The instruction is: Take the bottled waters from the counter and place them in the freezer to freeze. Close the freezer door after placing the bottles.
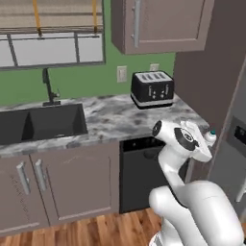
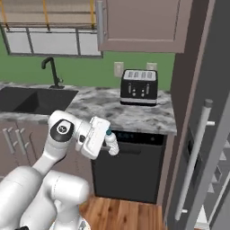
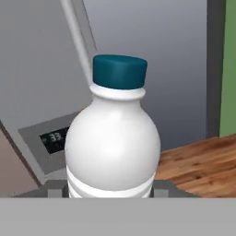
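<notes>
My gripper [image 2: 104, 144] is shut on a whitish water bottle [image 3: 113, 143] with a dark blue cap [image 3: 120, 70]. It holds the bottle in the air in front of the black dishwasher, off the counter's [image 2: 128, 114] right end. The same bottle [image 1: 210, 138] shows beside my wrist in the left base view. Just to the right stands the grey freezer door [image 2: 214, 134] with its long bar handle [image 2: 196, 164]. The door is swung open, and white inner bins [image 2: 221, 177] show at the lower right. Its dark dispenser panel [image 3: 54, 137] lies behind the bottle in the hand view.
A black and silver toaster [image 1: 153, 89] stands at the counter's back right. The black sink [image 1: 41, 122] with its faucet is to the left. A dishwasher [image 2: 130, 166] sits under the counter, taupe upper cabinets [image 2: 141, 24] hang above, and a wood floor [image 2: 121, 213] lies below.
</notes>
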